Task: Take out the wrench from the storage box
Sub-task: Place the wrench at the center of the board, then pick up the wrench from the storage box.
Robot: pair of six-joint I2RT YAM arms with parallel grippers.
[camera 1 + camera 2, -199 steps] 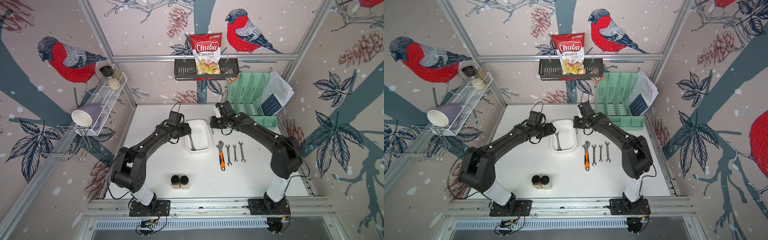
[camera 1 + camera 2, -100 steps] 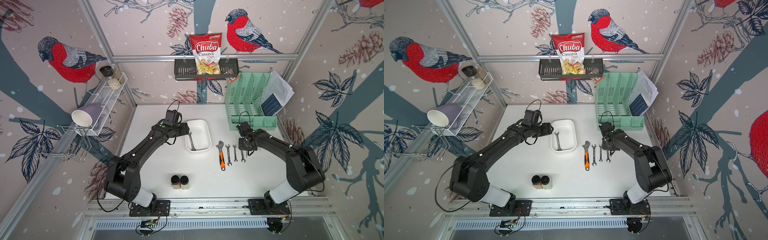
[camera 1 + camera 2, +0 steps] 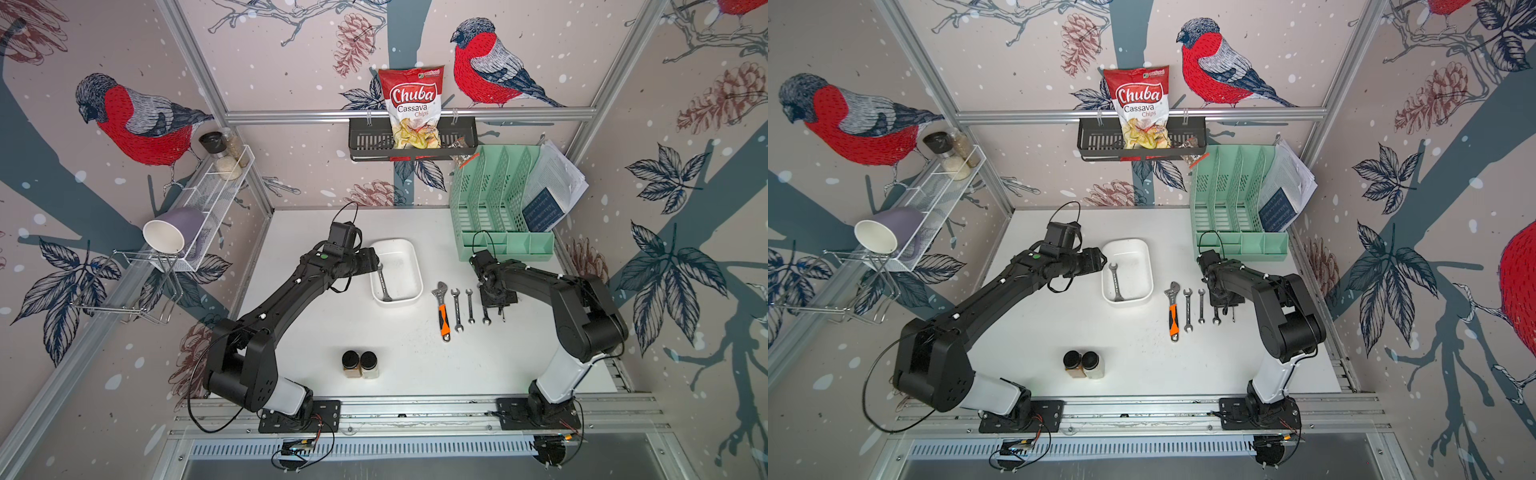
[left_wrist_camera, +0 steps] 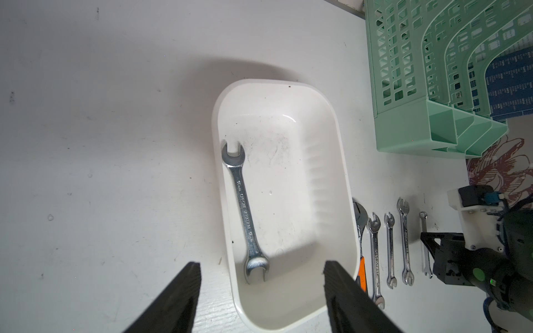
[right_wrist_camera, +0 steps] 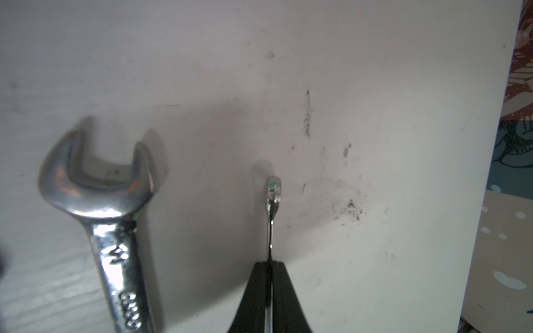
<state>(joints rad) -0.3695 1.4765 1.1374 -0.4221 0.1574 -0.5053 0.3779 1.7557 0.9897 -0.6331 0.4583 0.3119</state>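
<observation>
A: where's the wrench?
B: in the storage box, flat on the bottom, along the wall nearest the left arm. Both top views agree, wrench inside the white box, mid desk
A: left gripper?
B: fingers spread wide, nothing between them. Wrist view looks down with one finger over the desk outside the box and one over the inside, the wrench's near end between them. Not touching it. In a top view the gripper sits at the box's left rim
A: right gripper?
B: fingers pinched together on a thin wrench, which stands on its edge with its head poking out past the tips. Can't tell if it touches the desk
A: where's that on the desk?
B: right end of a row of tools, right of the box. Adjustable wrench with orange handle first, then three plain wrenches side by side, then the thin one under the right gripper. The last plain wrench lies just beside it, apart
A: anything else?
B: green file rack at the back right, two jars touching each other near the front of the desk, well apart from the box
</observation>
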